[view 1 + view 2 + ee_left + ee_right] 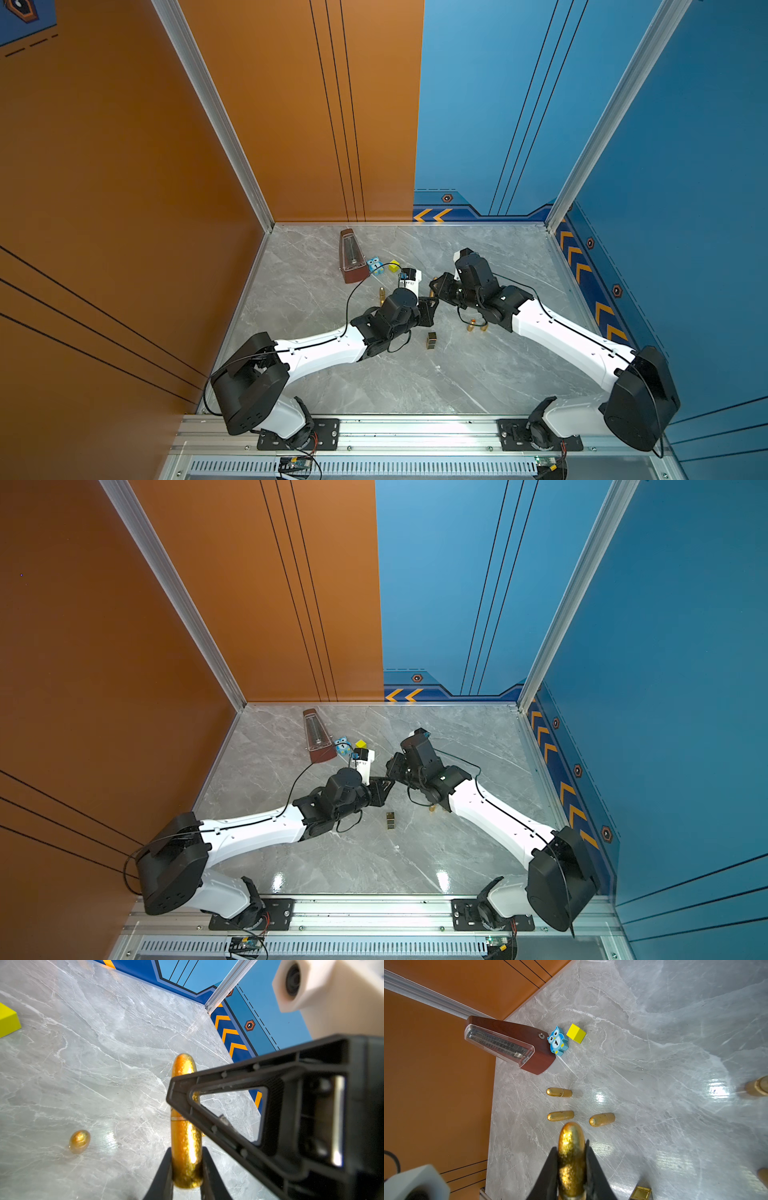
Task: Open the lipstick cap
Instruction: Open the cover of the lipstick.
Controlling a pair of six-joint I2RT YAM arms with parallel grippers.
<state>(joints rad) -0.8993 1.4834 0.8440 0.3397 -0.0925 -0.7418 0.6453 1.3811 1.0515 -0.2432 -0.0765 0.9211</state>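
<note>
Checking in from the remote desk. In both top views the action sits in the lower middle of the frame, on the table (374,386).

- The metronome (352,255) is at the table's upper left, near the back corner.
- The owl (375,265) is just right of it, and the cube (394,266) is just right of the owl.
- The left gripper (186,1159) and right gripper (570,1153) meet mid-table, one on each end of the lipstick (186,1136).
- Three loose lipsticks (560,1115) sit between that one and the metronome.
- The box (432,340) is just below the grippers.
- Two other lipsticks (471,327) are right of the box, under the right arm.
</note>
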